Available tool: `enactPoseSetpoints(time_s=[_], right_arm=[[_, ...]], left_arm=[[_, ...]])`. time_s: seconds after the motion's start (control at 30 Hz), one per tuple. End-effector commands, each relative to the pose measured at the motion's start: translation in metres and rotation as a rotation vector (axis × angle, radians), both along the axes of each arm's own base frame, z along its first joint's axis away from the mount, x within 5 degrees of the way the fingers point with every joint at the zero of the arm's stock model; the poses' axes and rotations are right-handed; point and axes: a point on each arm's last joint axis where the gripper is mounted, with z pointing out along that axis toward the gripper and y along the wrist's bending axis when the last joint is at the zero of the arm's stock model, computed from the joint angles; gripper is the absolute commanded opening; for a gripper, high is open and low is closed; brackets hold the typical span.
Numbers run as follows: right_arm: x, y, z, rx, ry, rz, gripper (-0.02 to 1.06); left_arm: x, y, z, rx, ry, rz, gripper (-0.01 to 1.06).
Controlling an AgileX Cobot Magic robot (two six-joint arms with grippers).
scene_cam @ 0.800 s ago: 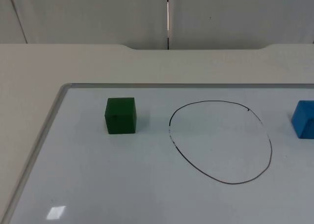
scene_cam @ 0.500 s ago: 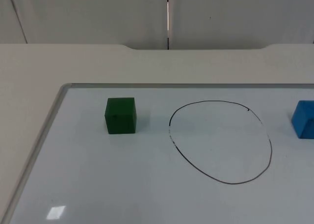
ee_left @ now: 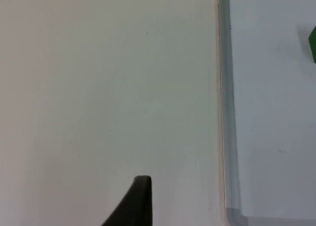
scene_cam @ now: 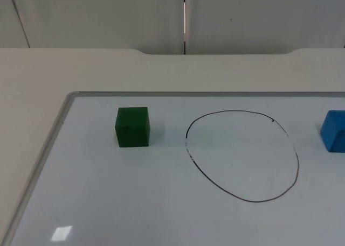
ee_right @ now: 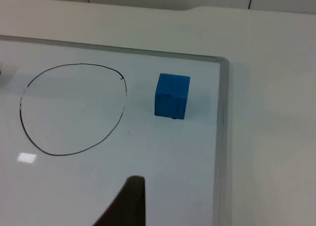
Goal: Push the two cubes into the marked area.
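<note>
While both cubes sit outside the drawn ring (scene_cam: 242,156), nothing is pushed yet. On the whiteboard (scene_cam: 108,203), the green cube (scene_cam: 132,127) stands left of the ring and the blue cube (scene_cam: 334,131) right of it, each apart from the line. The left claw (ee_left: 136,203) waits over bare tabletop (ee_left: 98,87) beside the board; the right claw (ee_right: 129,203) hangs over the board near the blue cube. Whether either claw is open, I cannot tell. Next, I reckon, each must get behind its cube and shove inward.

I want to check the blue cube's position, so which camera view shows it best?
The right wrist view: the whole blue cube shows there, standing on the whiteboard just outside the drawn circle, near the board's frame. The top view cuts the cube off at the picture's edge. The left wrist view shows a sliver of the green cube instead.
</note>
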Motion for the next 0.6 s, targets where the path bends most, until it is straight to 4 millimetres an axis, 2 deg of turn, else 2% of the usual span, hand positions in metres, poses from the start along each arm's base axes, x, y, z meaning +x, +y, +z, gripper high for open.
enactPoseSetpoints(time_s=[0.0,0.1,0.2,0.47,0.57], right_arm=[[0.001,0.000,-0.002,0.003,-0.005,-0.008,1.05],[0.001,0.000,-0.002,0.003,-0.005,-0.008,1.05],[0.001,0.000,-0.002,0.003,-0.005,-0.008,1.05],[0.001,0.000,-0.002,0.003,-0.005,-0.008,1.05],[0.001,0.000,-0.002,0.004,-0.005,-0.007,1.05]], left_arm=[[0.003,-0.002,0.004,-0.026,-0.023,-0.005,1.05],[0.009,-0.004,0.007,-0.052,-0.037,-0.022,1.05],[0.023,-0.014,0.012,-0.121,-0.082,-0.114,1.05],[0.046,-0.029,0.014,-0.232,-0.076,-0.270,1.05],[0.055,-0.034,0.016,-0.287,-0.090,-0.323,1.01]])
